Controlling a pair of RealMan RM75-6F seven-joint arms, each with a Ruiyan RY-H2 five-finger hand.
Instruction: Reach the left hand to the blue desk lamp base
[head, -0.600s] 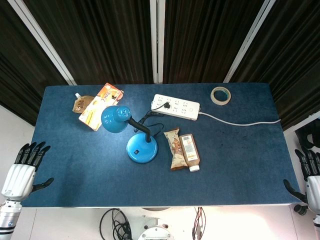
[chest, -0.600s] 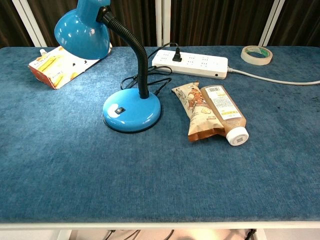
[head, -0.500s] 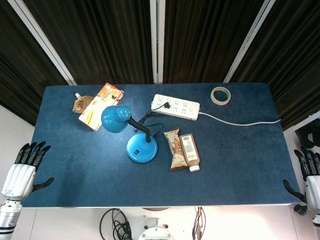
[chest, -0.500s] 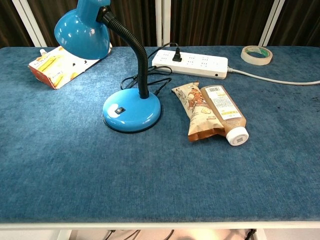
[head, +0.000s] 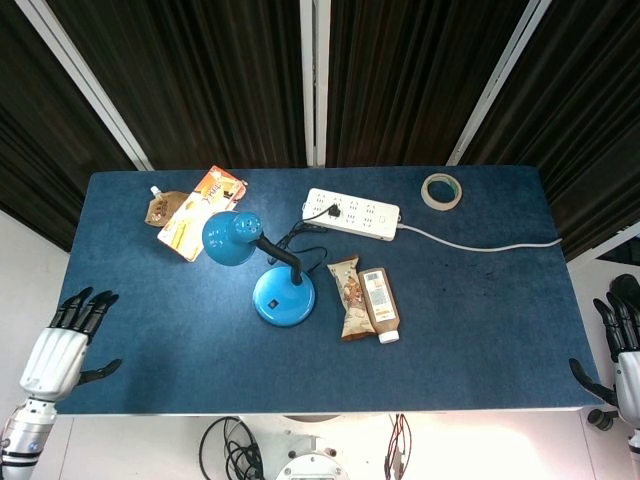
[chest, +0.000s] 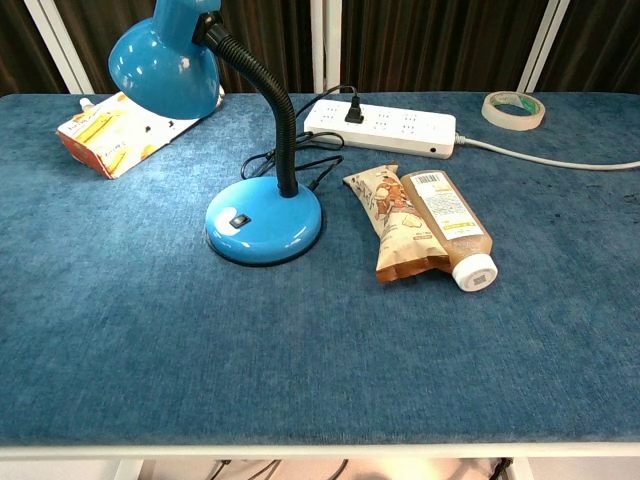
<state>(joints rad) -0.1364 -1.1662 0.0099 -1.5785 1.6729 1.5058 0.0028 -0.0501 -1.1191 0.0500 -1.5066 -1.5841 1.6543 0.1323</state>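
The blue desk lamp stands near the middle of the blue table, its round base (head: 283, 296) (chest: 264, 222) bearing a small black switch and its black gooseneck rising to the blue shade (head: 231, 238) (chest: 166, 67). My left hand (head: 66, 341) hovers off the table's front left corner, fingers spread and holding nothing, far from the base. At the front right corner, past the table edge, my right hand (head: 619, 352) is also open. Neither hand shows in the chest view.
A snack pouch (head: 349, 296) and a brown bottle (head: 379, 304) lie just right of the base. Behind it sit a white power strip (head: 351, 213) with the lamp's plug, a tape roll (head: 441, 190), an orange box (head: 200, 211) and a small pouch (head: 164, 205).
My left hand has shifted slightly right and towards the table's front left corner. The right hand has barely moved. The lamp and other items are unmoved.
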